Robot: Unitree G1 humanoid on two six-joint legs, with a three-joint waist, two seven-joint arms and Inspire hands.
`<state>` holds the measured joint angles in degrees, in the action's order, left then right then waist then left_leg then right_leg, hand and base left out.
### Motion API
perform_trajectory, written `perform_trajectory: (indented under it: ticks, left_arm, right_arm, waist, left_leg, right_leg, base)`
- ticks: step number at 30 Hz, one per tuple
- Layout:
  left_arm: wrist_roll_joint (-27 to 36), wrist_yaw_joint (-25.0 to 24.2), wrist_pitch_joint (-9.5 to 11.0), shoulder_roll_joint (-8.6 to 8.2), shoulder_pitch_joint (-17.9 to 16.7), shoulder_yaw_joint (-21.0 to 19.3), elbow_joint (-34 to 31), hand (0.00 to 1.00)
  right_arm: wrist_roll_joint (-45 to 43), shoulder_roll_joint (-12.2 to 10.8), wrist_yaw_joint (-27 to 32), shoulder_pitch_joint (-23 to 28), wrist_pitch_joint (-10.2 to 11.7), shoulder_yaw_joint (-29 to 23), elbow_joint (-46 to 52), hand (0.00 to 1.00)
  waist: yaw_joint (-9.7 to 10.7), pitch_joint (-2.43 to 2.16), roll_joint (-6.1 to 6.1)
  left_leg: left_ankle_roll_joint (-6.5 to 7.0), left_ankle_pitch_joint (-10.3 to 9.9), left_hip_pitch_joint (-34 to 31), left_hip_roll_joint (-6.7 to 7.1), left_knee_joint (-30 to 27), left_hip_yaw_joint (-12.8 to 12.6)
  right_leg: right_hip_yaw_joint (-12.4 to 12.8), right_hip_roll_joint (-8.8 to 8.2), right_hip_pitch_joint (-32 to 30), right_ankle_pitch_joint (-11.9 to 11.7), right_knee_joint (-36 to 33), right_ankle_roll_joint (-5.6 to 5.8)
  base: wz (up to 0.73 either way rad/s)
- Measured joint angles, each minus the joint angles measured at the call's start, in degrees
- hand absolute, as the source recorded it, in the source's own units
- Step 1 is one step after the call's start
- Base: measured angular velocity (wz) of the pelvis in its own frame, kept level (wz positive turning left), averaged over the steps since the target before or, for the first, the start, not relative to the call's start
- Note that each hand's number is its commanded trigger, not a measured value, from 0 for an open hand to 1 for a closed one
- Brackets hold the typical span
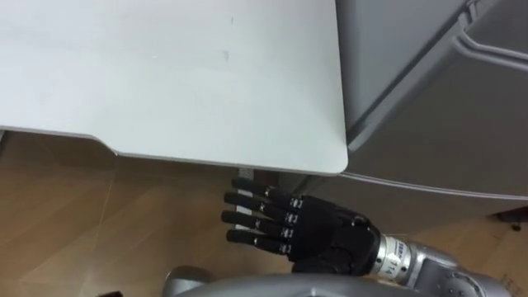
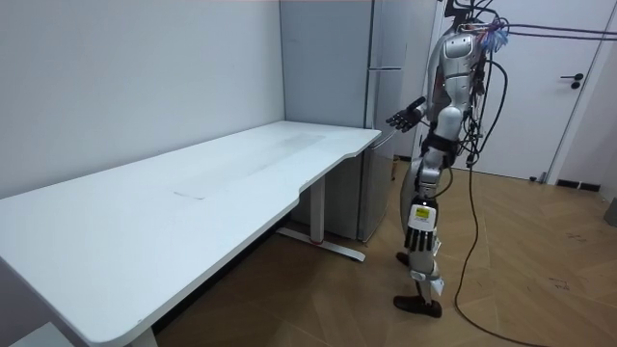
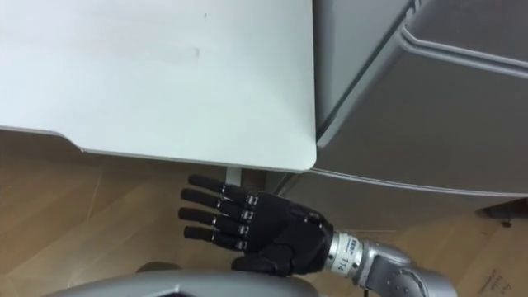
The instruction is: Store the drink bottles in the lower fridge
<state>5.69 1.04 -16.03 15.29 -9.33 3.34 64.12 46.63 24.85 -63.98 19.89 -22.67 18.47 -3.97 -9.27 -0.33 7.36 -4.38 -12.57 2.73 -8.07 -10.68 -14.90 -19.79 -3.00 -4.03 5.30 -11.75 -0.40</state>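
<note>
While the right hand (image 3: pixel 276 239) holds its fingers (image 3: pixel 210 219) straight, spread and empty, the table (image 3: pixel 165 82) lies near them. The shut fridge (image 3: pixel 429 107) stands right of them; the left hand (image 2: pixel 419 234) hangs straight-fingered.

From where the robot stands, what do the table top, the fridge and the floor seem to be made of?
Table top: probably white laminate board, matt, thin rounded edge. Fridge: grey painted metal or plastic, smooth, soft sheen. Floor: wood or wood-look laminate, showing grain and plank seams.

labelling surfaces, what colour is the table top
White; the table top shows best in the room view.
</note>
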Motion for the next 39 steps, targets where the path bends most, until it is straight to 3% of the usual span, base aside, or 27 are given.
perform_trajectory:
  ticks: [4, 9, 15, 18, 22, 25, 27, 30, 33, 39]
  left_arm:
    - [0.5, 0.0, 0.4, -0.08, -1.5, -2.7, -0.1, 0.0]
    - [0.5, 0.1, 2.2, -0.12, -2.3, -5.2, -0.2, 0.0]
    - [0.6, 0.4, 2.7, -0.3, -2.7, -7.4, -1.3, 0.0]
    - [0.3, 0.3, 2.6, -0.18, -2.7, -7.8, -1.3, 0.0]
    - [-0.3, 0.6, 1.8, -0.27, -3.4, -7.8, -3.2, 0.0]
    - [-1.2, 0.9, 1.1, -0.69, -4.0, -7.7, -4.1, 0.0]
    - [-1.7, 1.4, 1.0, -0.71, -4.3, -7.7, -4.0, 0.0]
    - [-1.9, 3.6, 1.1, -1.47, -4.8, -7.8, -4.0, 0.0]
    - [-1.9, 5.0, 1.0, -2.12, -5.3, -7.8, -4.0, 0.0]
    - [-3.2, 5.0, 2.1, -3.5, -4.9, -8.8, -3.7, 0.0]
  right_arm:
    - [-8.3, 0.0, -1.1, 0.2, 0.1, -3.3, -3.2, 0.0]
    - [-30.4, 0.0, 0.0, -0.4, 1.5, -10.1, -13.0, 0.0]
    - [-40.2, -1.0, 3.1, -1.7, 5.3, -14.0, -17.7, 0.0]
    - [-43.7, -1.5, 5.6, -4.2, 5.5, -14.3, -21.1, 0.0]
    - [-44.1, -2.8, 10.1, -4.6, 5.6, -15.9, -25.5, 0.0]
    - [-43.2, -4.4, 14.4, -4.6, 5.8, -19.0, -30.3, 0.0]
    - [-41.5, -4.5, 17.2, -4.7, 6.3, -20.1, -33.8, 0.0]
    - [-39.9, -4.9, 25.5, -5.0, 6.5, -20.6, -43.9, 0.0]
    - [-35.4, -6.1, 27.7, -6.0, 6.9, -23.1, -50.5, 0.0]
    - [-26.3, -7.8, 33.8, -6.3, 8.6, -23.1, -57.1, 0.0]
  waist:
    - [1.3, 0.0, -0.02]
    - [3.8, 0.01, -0.19]
    - [4.7, -0.04, -0.43]
    - [4.7, -0.05, -0.45]
    - [4.6, 0.0, -0.68]
    - [4.7, 0.06, -1.7]
    - [4.7, -0.15, -2.47]
    - [4.5, -0.1, -3.61]
    - [5.4, -0.01, -4.06]
    - [5.9, 0.19, -4.41]
  left_leg:
    - [0.01, 0.0, 0.0, 0.12, 0.0, 0.6]
    - [0.22, 0.0, -0.1, 0.7, 0.1, 2.4]
    - [0.31, 0.0, 0.7, 0.81, 0.2, 2.5]
    - [0.32, 0.0, 1.2, 0.95, 0.2, 2.5]
    - [0.44, -0.1, 1.3, 0.96, 0.3, 2.5]
    - [0.53, -0.2, 1.7, 1.05, 0.7, 2.4]
    - [0.54, -0.2, 2.2, 1.12, 1.0, 2.4]
    - [0.55, -0.2, 3.2, 1.33, 1.2, 2.7]
    - [0.55, -0.2, 3.6, 1.41, 1.3, 2.6]
    - [0.55, -0.2, 4.4, 1.48, 1.2, 2.5]
  right_leg:
    - [-0.5, -0.17, 0.3, 0.1, 0.1, 0.09]
    - [-2.1, -0.93, 1.1, 0.5, 0.0, 0.55]
    - [-2.3, -1.04, 1.8, 0.5, 0.0, 0.62]
    - [-2.2, -1.15, 2.1, 0.6, 0.0, 0.7]
    - [-2.2, -1.14, 2.4, 0.8, 0.2, 0.94]
    - [-2.0, -1.16, 2.7, 0.9, 0.2, 1.14]
    - [-2.1, -1.19, 3.1, 1.0, 0.2, 1.28]
    - [-2.3, -1.34, 4.0, 1.5, 0.2, 1.71]
    - [-2.1, -1.4, 4.4, 1.7, 0.3, 1.85]
    - [-2.2, -1.52, 5.2, 2.0, 0.3, 2.01]
  base:
    - [0.08]
    - [0.17]
    - [0.01]
    - [0.0]
    - [0.01]
    - [0.0]
    - [0.02]
    - [0.06]
    - [0.0]
    - [0.0]
